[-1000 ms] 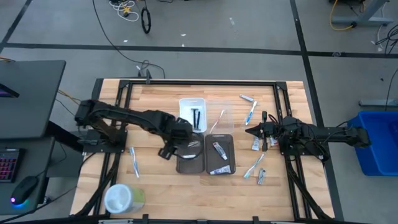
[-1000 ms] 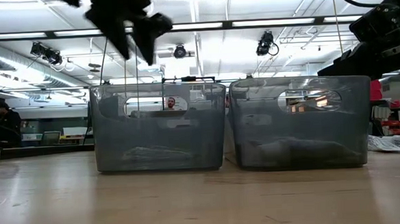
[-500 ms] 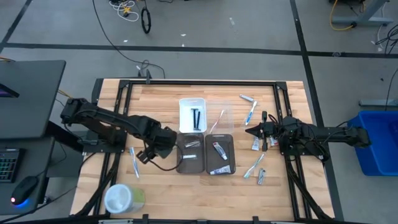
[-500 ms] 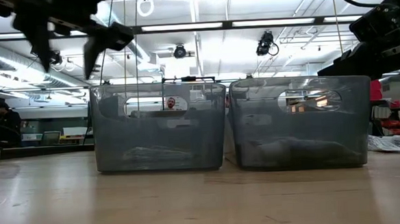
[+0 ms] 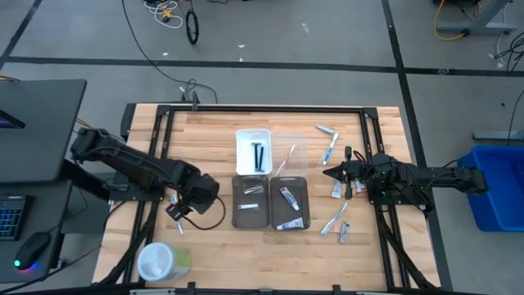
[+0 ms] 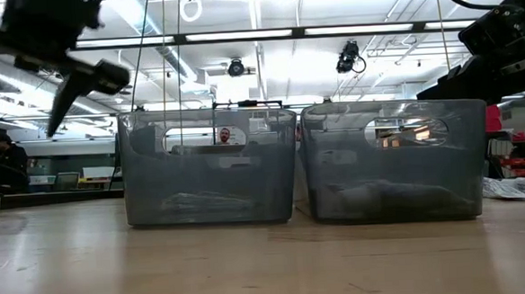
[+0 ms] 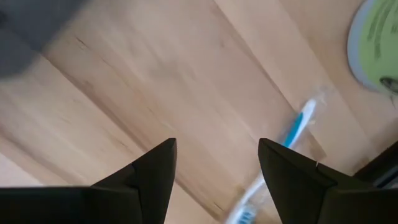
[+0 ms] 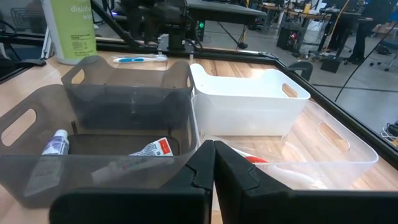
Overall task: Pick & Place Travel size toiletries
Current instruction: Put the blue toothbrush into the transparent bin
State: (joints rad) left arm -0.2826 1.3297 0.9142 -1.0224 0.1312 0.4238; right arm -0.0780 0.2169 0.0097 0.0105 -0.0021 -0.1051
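Left gripper [image 5: 178, 211]: spread, empty, moved from grey tray [image 5: 250, 215] toward nine o'clock, over toothbrush [image 5: 177, 213].
Right gripper [image 5: 329, 173]: pressed together, waiting.
Meaning: next pick starting.

Two grey trays [image 5: 250, 201] side by side on the wooden table [image 5: 213, 246] (white tray [image 5: 253, 151] behind), big round white-and-green container [image 5: 160, 261] near the corner.

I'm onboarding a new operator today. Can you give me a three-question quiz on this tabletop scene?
1. True or false: the left gripper is open above a toothbrush.
2. What does the white tray hold? A) black sticks B) tubes C) nothing
3. The right gripper is ____.

Key: 1 true; 2 A, black sticks; 3 shut.
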